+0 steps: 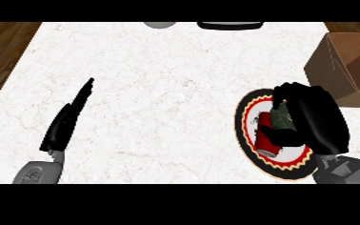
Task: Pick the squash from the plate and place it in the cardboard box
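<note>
Grasping looks to be the step in hand: the right robot hand (314, 117) curls round the dark squash (283, 118) at the plate (245, 124), so the next move calls for lifting it clear and carrying it to the cardboard box (339, 63) just beyond, while the left robot hand (67, 120) rests open.

My left robot hand (67, 124) rests at the view's left, fingers straight and together, seen edge-on and pointing up and slightly right. Its grey forearm (38, 172) comes in from the lower edge. My right robot hand (316, 117) is at the view's right, palm down, fingers and thumb (281, 137) curled round the squash (283, 118), its wrist (337, 168) at the lower right.
</note>
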`<control>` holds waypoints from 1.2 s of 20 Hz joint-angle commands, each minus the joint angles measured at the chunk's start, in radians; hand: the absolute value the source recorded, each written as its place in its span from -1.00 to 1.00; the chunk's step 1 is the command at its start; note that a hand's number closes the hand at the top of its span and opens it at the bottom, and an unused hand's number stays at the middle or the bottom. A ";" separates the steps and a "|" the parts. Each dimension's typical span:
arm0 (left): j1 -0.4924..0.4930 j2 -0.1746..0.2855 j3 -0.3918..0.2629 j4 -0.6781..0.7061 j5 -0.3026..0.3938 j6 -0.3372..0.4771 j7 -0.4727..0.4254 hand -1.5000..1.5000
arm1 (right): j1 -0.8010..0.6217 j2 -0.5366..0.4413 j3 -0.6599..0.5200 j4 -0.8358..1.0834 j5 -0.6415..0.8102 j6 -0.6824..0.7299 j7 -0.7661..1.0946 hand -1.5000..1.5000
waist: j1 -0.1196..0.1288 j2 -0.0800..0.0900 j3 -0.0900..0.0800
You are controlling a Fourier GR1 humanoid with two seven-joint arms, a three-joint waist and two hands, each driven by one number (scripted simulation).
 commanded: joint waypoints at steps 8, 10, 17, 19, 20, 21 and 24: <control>0.017 -0.004 0.018 -0.038 -0.002 -0.015 0.022 0.00 | -0.022 -0.104 -0.354 -0.305 -0.165 0.284 0.162 1.00 | -0.002 0.001 0.002; -0.042 -0.011 0.033 0.056 -0.011 -0.009 -0.013 0.00 | -0.062 -0.125 -0.463 -0.215 -0.228 0.260 0.110 1.00 | -0.004 0.004 0.002; -0.057 -0.024 0.030 0.014 -0.019 -0.023 0.038 0.00 | -0.080 -0.215 -0.631 0.056 -0.256 0.220 -0.051 1.00 | 0.003 0.006 0.003; -0.044 -0.034 0.014 0.041 -0.057 -0.003 -0.005 0.00 | -0.180 -0.267 -0.638 0.166 -0.271 0.258 -0.075 1.00 | 0.009 0.007 0.003; -0.050 -0.048 0.021 0.030 -0.040 -0.002 0.019 0.00 | -0.151 -0.261 -0.652 0.230 -0.255 0.204 -0.118 1.00 | 0.009 0.007 0.003; -0.074 -0.018 0.053 0.079 -0.017 -0.034 -0.034 0.00 | -0.226 -0.249 -0.586 0.309 -0.202 0.171 -0.106 1.00 | 0.017 0.010 0.003; -0.101 -0.059 0.019 0.065 -0.058 0.003 0.014 0.00 | -0.192 -0.244 -0.583 0.427 -0.151 0.087 -0.175 1.00 | 0.015 0.011 0.003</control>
